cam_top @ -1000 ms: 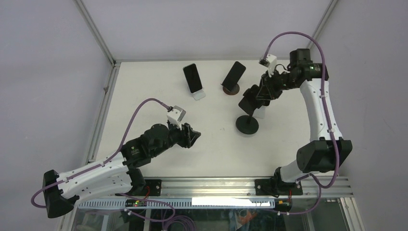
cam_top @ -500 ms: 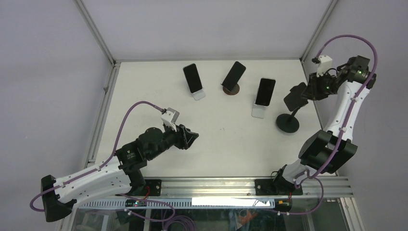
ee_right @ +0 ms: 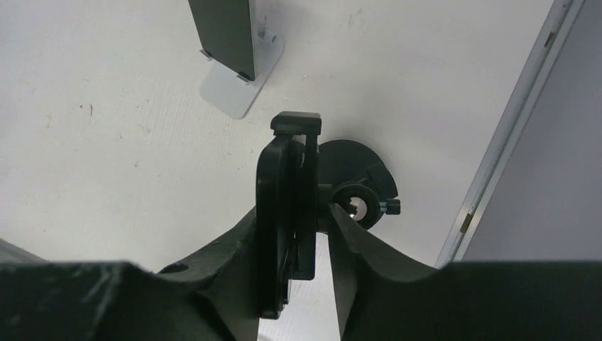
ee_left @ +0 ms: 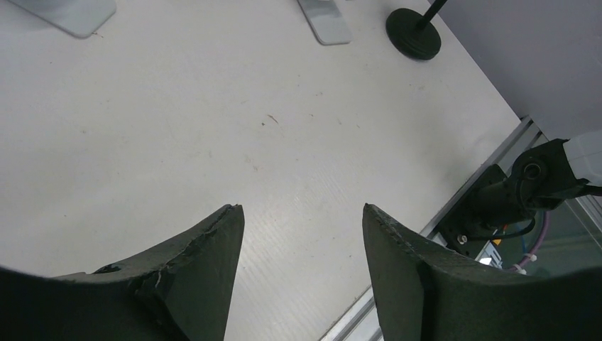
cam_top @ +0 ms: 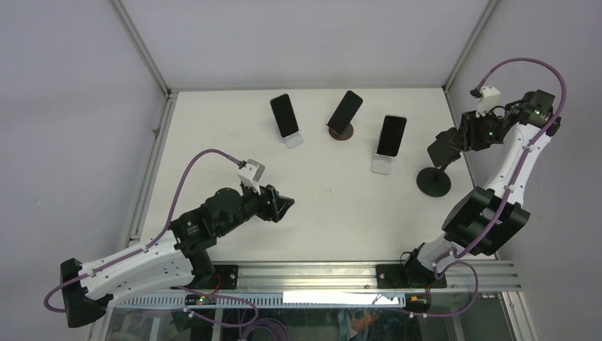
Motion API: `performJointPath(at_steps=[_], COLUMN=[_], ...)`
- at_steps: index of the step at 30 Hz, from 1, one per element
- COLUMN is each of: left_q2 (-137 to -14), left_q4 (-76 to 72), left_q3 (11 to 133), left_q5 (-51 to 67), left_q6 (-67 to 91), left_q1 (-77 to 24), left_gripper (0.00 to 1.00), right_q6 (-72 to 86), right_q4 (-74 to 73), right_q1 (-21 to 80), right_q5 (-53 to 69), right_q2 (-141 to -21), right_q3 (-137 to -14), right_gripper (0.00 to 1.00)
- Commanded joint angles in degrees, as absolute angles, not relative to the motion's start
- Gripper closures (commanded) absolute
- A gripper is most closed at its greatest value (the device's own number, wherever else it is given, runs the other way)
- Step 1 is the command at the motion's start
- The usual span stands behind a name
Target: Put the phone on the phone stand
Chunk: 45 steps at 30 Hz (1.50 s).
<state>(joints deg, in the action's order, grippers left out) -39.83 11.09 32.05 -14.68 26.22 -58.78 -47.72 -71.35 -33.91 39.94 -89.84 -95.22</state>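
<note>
So the step in hand looks like parking the black stand point(cam_top: 434, 182) near the right edge of the table point(cam_top: 234, 142), not the phone drop itself. To do it well I'd make sure the round base point(ee_right: 355, 160) is sitting flat before letting go. Then open evenly and pull straight back off the cradle point(ee_right: 284, 185) so neither finger drags it, because it's a tall skinny post on a small foot and would tip easily. I'd also leave the cradle face turned toward the arms, which makes the placement easier.

Tool status: the right gripper point(ee_right: 292, 213) has the cradle plate sandwiched between its jaws at a narrow setting. One finger looks pressed against the plate's face. There's a sliver of daylight on the other side, but that finger might be resting on the joint behind, so honestly I can't tell if it's clamped or slack. The left gripper point(ee_left: 302, 209) is spread fairly wide, holding nothing, hovering over bare table near the front.

Phone-wise, the cradle looks empty from above and I see no loose phone anywhere. The closest phone point(cam_top: 391, 135) leans upright on a white stand point(cam_top: 382, 165) just beside the black one. Another phone point(cam_top: 346, 110) and a third phone point(cam_top: 284, 115) sit on their own stands further left
</note>
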Motion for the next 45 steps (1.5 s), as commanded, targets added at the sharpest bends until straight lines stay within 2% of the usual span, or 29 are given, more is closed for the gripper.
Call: performJointPath(at_steps=[1,8,15,19,22,26,31,34,37,41,45], left_q2=[-39.5,-40.4,-43.6,-46.3,-48.2,-51.4,-54.9,-56.3,-56.3,-55.5,-53.9], left_q4=[11.0,13.4,20.0,23.7,23.9,23.8,22.3,21.9,22.0,23.1,24.2], left_q3=[35.3,39.6,49.8,56.3,59.5,62.9,65.9,67.3,68.4,70.0,71.4], left_q5=[-14.4,-12.9,-12.8,-8.0,0.2,10.8,24.5,28.7,30.0,30.9,32.0], left_q6=[26.2,24.4,19.1,16.6,17.1,19.2,27.1,33.1,35.9,36.2,35.8], left_q1=[-58.3,-58.3,-57.7,-52.1,-44.2,-32.1,-15.4,-7.2,-3.8,-3.4,-3.3], left_gripper=[0.36,0.31,0.16,0.09,0.08,0.05,0.02,0.01,0.01,0.01,0.01], right_q6=[-48.8,-49.5,-50.5,-51.4,-47.8,-29.8,-19.2,-7.9,1.3,-0.9,-6.0], right_q4=[-68.7,-70.9,-75.2,-79.1,-80.2,-70.7,-63.6,-53.6,-47.1,-51.3,-56.0], right_q1=[-35.7,-37.9,-39.3,-39.3,-39.3,-39.3,-39.4,-38.8,-37.0,-26.2,-8.5], right_q5=[42.8,43.6,44.6,47.0,49.2,47.7,58.0,61.4,64.8,58.8,45.1], right_q2=[-85.9,-84.4,-83.4,-82.9,-83.1,-81.4,-78.6,-76.2,-75.2,-75.3,-74.2], right_q3=[-94.8,-96.2,-100.6,-104.5,-107.7,-107.8,-107.0,-103.8,-101.8,-102.8,-101.7], right_gripper=[0.57,0.34,0.19,0.02,0.01,0.01,0.01,0.01,0.01,0.01,0.01])
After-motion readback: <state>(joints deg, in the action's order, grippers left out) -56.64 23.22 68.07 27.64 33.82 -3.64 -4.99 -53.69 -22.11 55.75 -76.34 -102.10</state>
